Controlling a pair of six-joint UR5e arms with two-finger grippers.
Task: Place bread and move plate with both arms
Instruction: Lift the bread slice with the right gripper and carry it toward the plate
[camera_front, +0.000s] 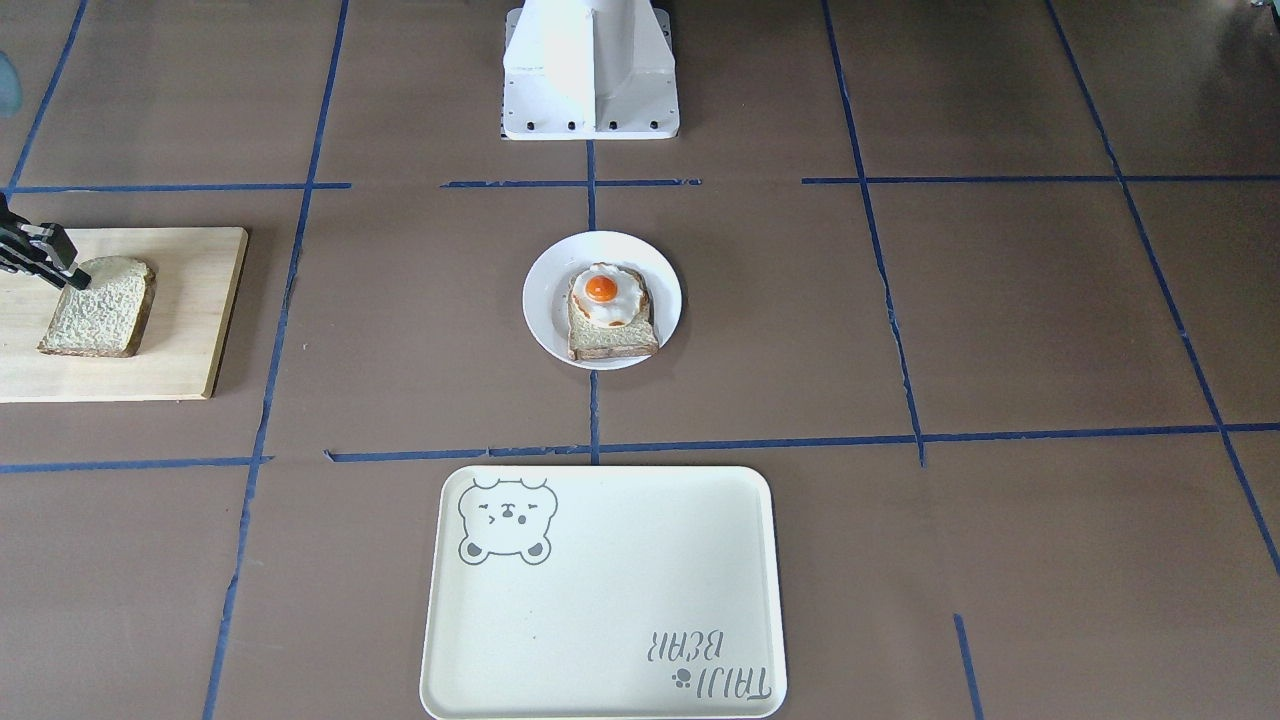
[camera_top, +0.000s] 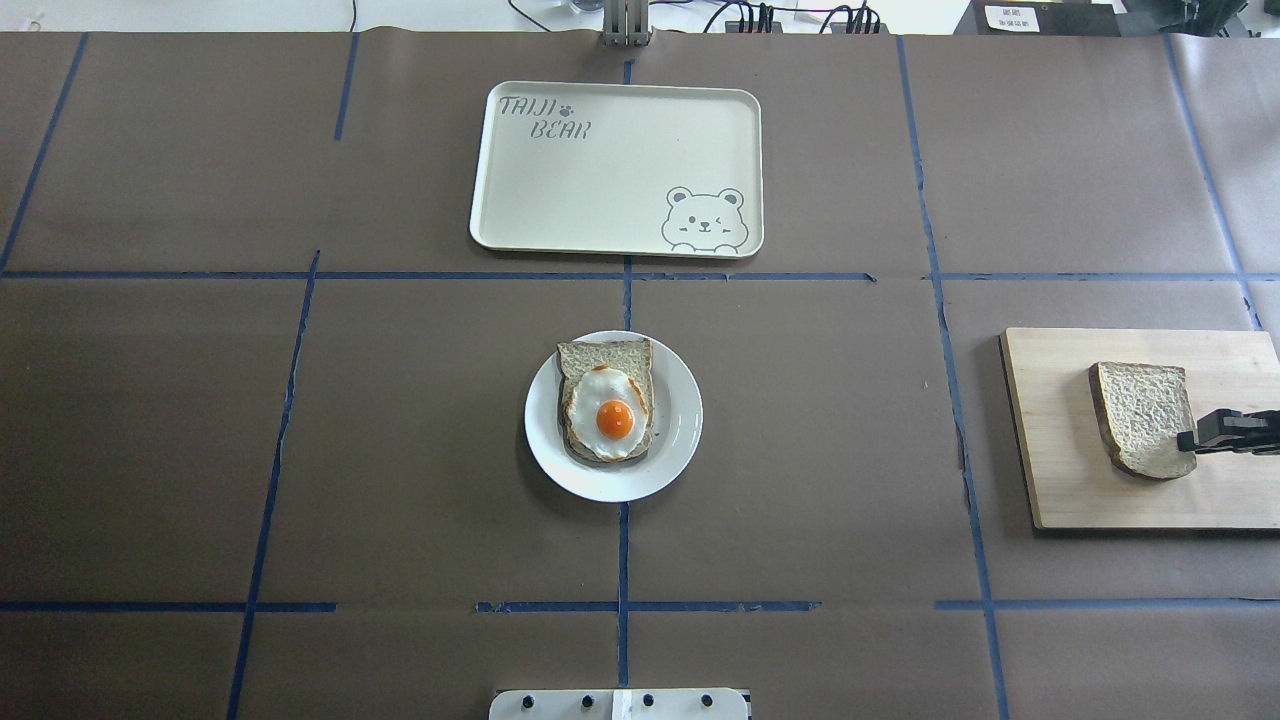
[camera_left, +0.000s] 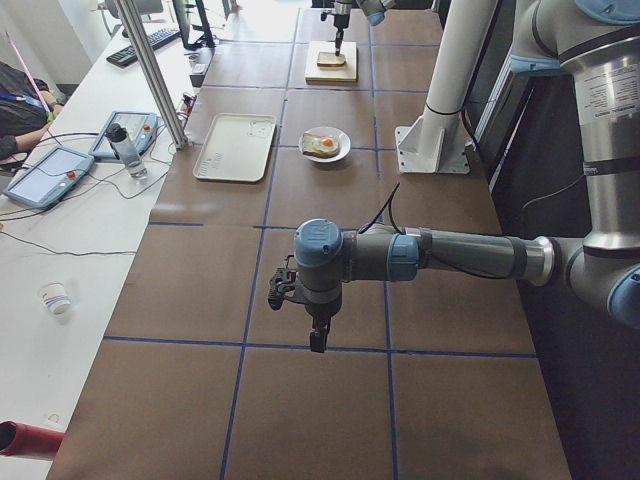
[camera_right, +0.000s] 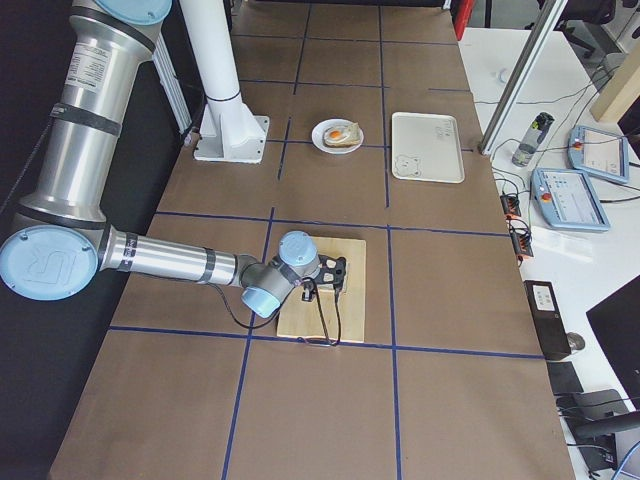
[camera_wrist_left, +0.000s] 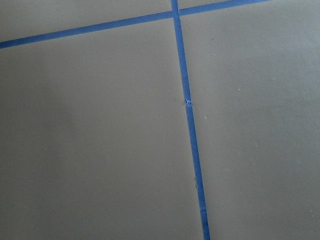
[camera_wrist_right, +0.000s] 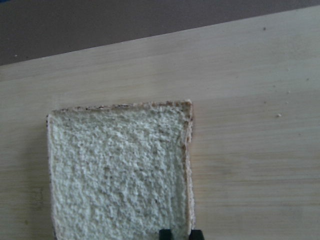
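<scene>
My bread (camera_top: 1140, 415) lies flat on the board (camera_top: 1050, 480) at the table's right end, rounded top toward the robot's edge. The right gripper (camera_top: 1190, 440) comes in from the frame edge in the overhead and front views. Only its black fingers show there, and the arm behind is cut off. The tip sits at the slice's outer crust. In the right wrist camera two fingertips (camera_wrist_right: 165, 234) just poke into the bottom edge, close together with a thin gap, over that crust. I cannot tell whether they pinch the bread or merely touch it. From the right-end camera the wrist covers the slice completely.

The plate (camera_top: 680, 440) sits at the table's middle, well apart from the board, carrying the egg slice (camera_top: 605, 400). The tray (camera_top: 600, 180) lies beyond it at the middle of the far edge, its bear drawing in the corner toward the right end.

The left gripper (camera_left: 317, 343) hangs over bare tabletop near the left end, pointing down. I see it only from the left-end camera, too small to make out its fingers, so I cannot tell how it is set. Its wrist camera gives me just brown surface and crossing tape (camera_wrist_left: 187, 125).
</scene>
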